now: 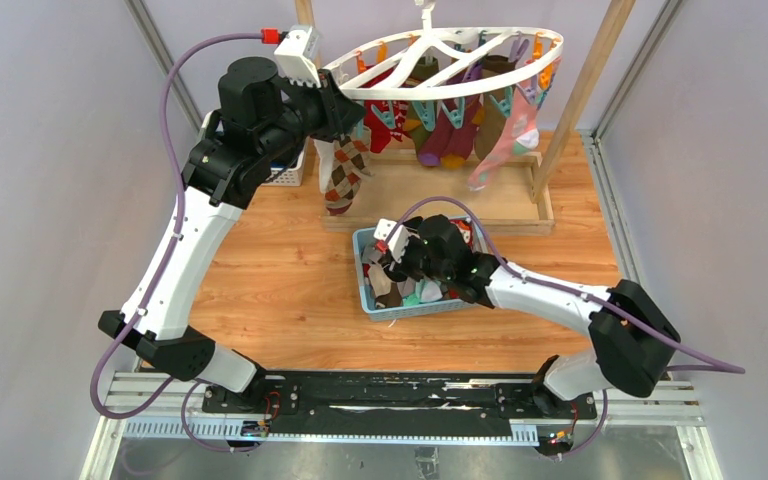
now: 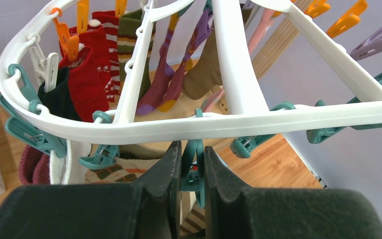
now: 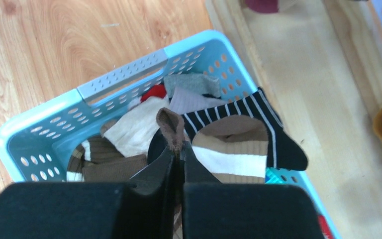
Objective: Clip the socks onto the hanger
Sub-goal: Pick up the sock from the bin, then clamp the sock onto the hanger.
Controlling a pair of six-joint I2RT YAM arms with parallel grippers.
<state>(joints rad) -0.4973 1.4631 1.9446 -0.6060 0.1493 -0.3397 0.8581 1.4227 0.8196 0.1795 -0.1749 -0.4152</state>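
The white oval hanger (image 1: 520, 38) hangs from the wooden frame, with several socks (image 1: 450, 125) clipped under it, among them a brown argyle sock (image 1: 341, 178). It fills the left wrist view (image 2: 238, 119). My left gripper (image 1: 352, 112) (image 2: 193, 164) is at its near rim, shut on a teal clip (image 2: 195, 169). My right gripper (image 1: 392, 262) (image 3: 179, 149) is over the blue basket (image 1: 362, 250) (image 3: 124, 74) and shut on the cuff of a brown sock (image 3: 171, 127). Loose socks lie in the basket, including a black striped one (image 3: 263, 117).
The wooden frame's base tray (image 1: 500, 205) and slanted post (image 1: 585, 85) stand at the back. A white basket (image 1: 290, 175) sits behind the left arm. Grey walls close in both sides.
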